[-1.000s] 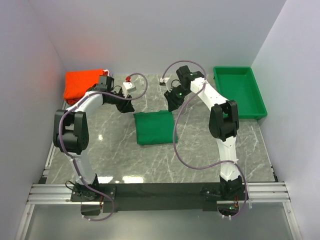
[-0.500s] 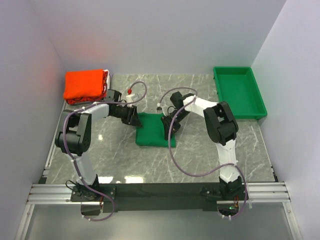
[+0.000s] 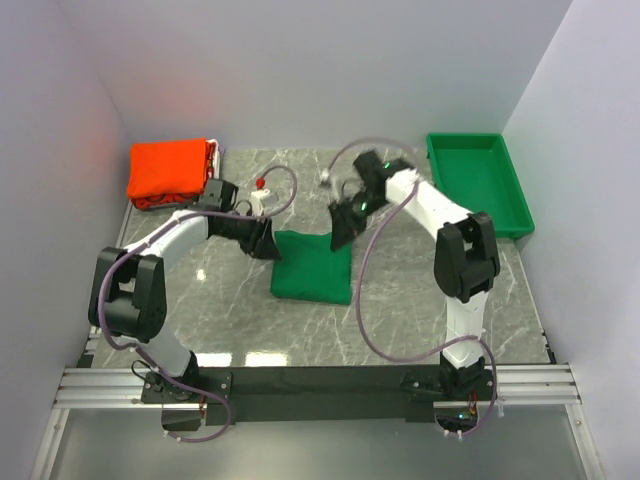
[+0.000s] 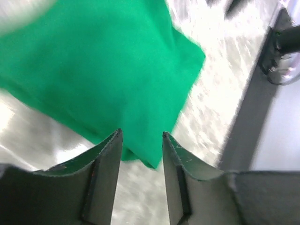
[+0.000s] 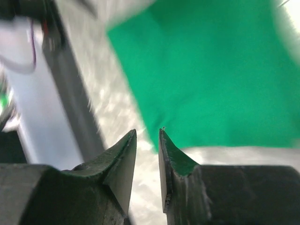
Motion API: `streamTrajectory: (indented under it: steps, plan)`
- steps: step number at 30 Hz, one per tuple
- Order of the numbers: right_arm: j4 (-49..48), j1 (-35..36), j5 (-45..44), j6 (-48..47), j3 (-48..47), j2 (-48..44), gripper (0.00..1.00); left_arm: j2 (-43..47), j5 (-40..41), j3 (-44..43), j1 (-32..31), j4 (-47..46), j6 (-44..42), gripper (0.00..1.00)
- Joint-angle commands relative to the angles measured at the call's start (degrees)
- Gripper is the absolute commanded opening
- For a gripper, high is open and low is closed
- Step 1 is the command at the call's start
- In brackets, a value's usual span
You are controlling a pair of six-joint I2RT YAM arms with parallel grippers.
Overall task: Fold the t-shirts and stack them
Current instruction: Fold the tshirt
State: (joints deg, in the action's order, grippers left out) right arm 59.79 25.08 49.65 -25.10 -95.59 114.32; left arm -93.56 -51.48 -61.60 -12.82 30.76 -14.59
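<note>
Marble tabletop (image 3: pixel 230 310) carried everything beneath the two arms. One rigid green tray (image 3: pixel 475 185) sat well off to the right of the right gripper (image 3: pixel 340 230). One pile of orange-red t-shirts (image 3: pixel 168 170), folded flat, lay beyond and to the left of the left gripper (image 3: pixel 265 240); how many shirts it held could not be told. One dark green t-shirt (image 3: pixel 312 265), folded into a smooth near-square, lay flat between the two grippers, its far corners just under their tips. The left gripper's fingers (image 4: pixel 105 164) stood moderately apart, the shirt's corner showing in the gap, and no cloth looked pinched. The right gripper's fingers (image 5: pixel 122 159) were parted by only a narrow slit, empty, above the cloth's edge.
</note>
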Motion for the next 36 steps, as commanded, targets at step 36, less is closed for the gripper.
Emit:
streamTrajectory:
  steps: [36]
  plan:
    - [-23.67, -8.29, 0.37, 31.96, -14.09, 24.37, 0.13, -38.01, -3.27, -25.39, 4.64, -18.29, 26.98, 0.30]
